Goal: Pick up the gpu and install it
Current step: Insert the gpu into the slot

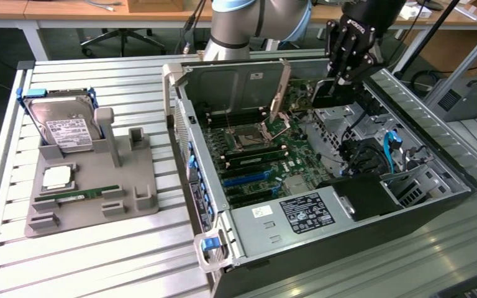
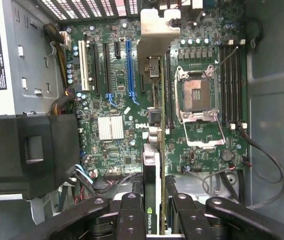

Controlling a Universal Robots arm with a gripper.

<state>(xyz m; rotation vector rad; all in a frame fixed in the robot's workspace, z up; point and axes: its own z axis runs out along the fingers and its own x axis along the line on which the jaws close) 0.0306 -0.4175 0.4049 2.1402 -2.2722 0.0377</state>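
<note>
The gpu hangs edge-on between my fingers, its silver end bracket pointing toward the case's rear slots. My gripper is shut on it. In the exterior view my gripper holds the gpu above the far part of the open computer case, over the green motherboard. The card hovers between the blue expansion slot and the open processor socket, not touching the board as far as I can tell.
A grey holder tray on the slatted table at the exterior view's left carries a silver hard drive and a green memory stick. Inside the case sit a power supply, cables and a black drive cage.
</note>
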